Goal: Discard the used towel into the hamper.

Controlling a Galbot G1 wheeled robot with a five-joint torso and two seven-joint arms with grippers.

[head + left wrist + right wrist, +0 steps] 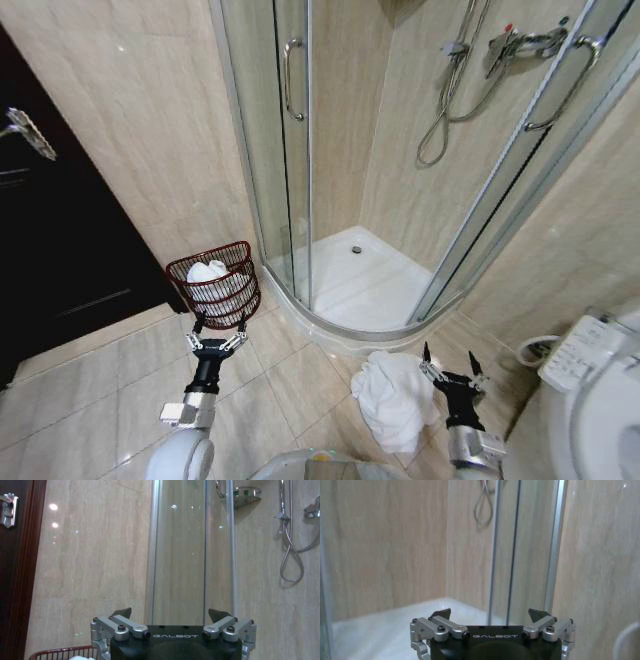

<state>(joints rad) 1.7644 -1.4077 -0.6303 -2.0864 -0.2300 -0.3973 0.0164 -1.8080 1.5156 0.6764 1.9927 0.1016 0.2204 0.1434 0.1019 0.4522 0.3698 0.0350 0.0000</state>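
Head view: the used towel (393, 398) lies heaped on the floor (290, 385), just left of the right gripper (453, 365), fingers spread and empty. The left gripper (216, 332), fingers also spread, hovers just near of the hamper (214, 283), which already holds white cloth (207, 270).

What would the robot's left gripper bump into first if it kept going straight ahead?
Probably the hamper. The open left gripper points at it from close by, with bare floor between. It may ride a bit high, though; then the shower's glass door comes next.
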